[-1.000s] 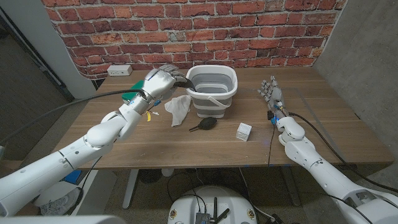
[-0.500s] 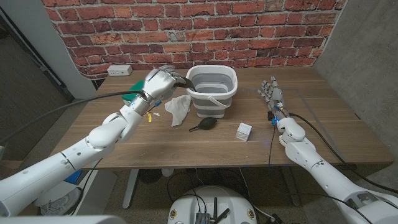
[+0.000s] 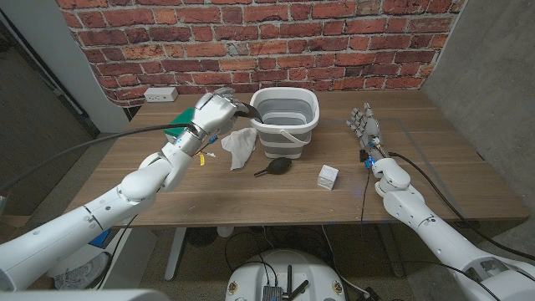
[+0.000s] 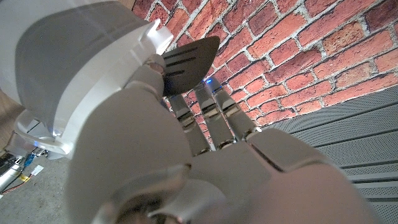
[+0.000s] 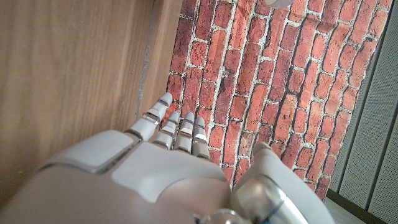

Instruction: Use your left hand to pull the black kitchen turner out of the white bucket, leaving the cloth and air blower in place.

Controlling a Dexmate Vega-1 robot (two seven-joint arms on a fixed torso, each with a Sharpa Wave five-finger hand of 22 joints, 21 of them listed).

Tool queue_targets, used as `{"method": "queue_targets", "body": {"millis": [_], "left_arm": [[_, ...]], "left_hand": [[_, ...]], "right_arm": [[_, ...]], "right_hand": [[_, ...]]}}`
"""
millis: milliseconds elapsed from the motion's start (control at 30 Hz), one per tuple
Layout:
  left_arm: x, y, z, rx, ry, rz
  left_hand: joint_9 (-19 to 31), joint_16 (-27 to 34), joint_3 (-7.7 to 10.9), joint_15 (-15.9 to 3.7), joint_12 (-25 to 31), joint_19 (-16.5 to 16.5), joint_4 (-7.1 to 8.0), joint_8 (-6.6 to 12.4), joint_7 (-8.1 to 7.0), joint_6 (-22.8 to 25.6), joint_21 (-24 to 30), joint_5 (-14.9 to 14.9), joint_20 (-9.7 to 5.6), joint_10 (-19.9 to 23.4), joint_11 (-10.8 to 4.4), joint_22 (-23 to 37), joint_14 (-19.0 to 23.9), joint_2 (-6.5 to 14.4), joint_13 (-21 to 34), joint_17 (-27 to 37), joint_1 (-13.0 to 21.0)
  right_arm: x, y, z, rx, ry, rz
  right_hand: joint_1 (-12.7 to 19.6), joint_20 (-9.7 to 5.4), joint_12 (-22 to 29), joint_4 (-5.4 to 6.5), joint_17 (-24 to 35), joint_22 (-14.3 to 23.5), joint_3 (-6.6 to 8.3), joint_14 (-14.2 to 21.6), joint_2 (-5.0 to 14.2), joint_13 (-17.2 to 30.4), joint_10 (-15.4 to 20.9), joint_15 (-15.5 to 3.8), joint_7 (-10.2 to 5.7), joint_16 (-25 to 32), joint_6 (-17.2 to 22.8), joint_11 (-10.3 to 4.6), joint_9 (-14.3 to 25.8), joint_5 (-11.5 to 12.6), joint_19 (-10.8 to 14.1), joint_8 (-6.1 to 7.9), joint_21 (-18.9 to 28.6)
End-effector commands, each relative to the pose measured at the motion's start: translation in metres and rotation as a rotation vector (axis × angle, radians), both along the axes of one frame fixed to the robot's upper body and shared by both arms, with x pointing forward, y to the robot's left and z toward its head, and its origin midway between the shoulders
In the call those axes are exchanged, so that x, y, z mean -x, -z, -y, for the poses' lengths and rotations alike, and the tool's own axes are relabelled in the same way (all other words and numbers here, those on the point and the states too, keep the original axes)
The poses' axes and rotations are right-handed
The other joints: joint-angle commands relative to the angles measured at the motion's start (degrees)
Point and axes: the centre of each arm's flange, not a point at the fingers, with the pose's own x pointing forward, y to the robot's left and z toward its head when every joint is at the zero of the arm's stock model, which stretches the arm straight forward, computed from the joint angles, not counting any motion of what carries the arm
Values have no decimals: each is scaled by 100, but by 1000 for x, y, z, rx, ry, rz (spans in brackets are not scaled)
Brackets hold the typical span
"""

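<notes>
The left hand (image 3: 214, 109) is hovering just beside the white bucket (image 3: 285, 122), at its left rim, and its fingers (image 4: 208, 115) are clenching around the black kitchen turner (image 3: 247, 113). In the head view the turner's dark blade is bridging the short gap between the hand and the bucket's rim, so whether its far end is inside the bucket is hard to tell from here. In the left wrist view the slotted black blade is sticking out past the hand against the brick wall (image 4: 298, 56). Down on the desk (image 3: 209, 184), the white cloth (image 3: 240, 145) is lying crumpled just left of the bucket, below the left hand, and the black air blower (image 3: 274, 167) is lying in front of the bucket, close to its base. A small white box (image 3: 328, 176) is sitting to the right of the blower. Over on the right side, the right hand (image 3: 364, 125) is standing well apart from the bucket, fingers released, reaching straight and holding nothing, near the desk's back edge. A green object (image 3: 175, 130) is peeking out behind the left wrist.
</notes>
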Motion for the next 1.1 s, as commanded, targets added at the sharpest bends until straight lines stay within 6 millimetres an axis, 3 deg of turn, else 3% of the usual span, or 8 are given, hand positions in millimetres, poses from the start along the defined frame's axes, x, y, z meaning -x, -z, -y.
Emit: {"method": "queue_targets", "body": {"millis": [33,1100], "left_arm": [[-2,-2,1,-7,0,16],[4,-15,7,-12,-37,103]], "left_hand": [[46,7,90,-790,20,80,-6,79,-8,194,30,8,-841,174,5,26,162,113,16,27,-13],[71,63,244,-796,64,155,-39,191,139,426,24,-26,-879,802,33,20,790,195,56,59,-115]], "right_arm": [[0,-1,-2,-1,-3,-2],[-3,0,0,-1,-14,0]], "right_hand": [[0,-14,15,32,9,17,17,30,174,0,48,-74,-13,45,44,14,26,26,59,22,10],[1,-15,6,43,-38,17,37,35,176,-4,43,-64,0,43,49,16,27,26,93,17,6]]}}
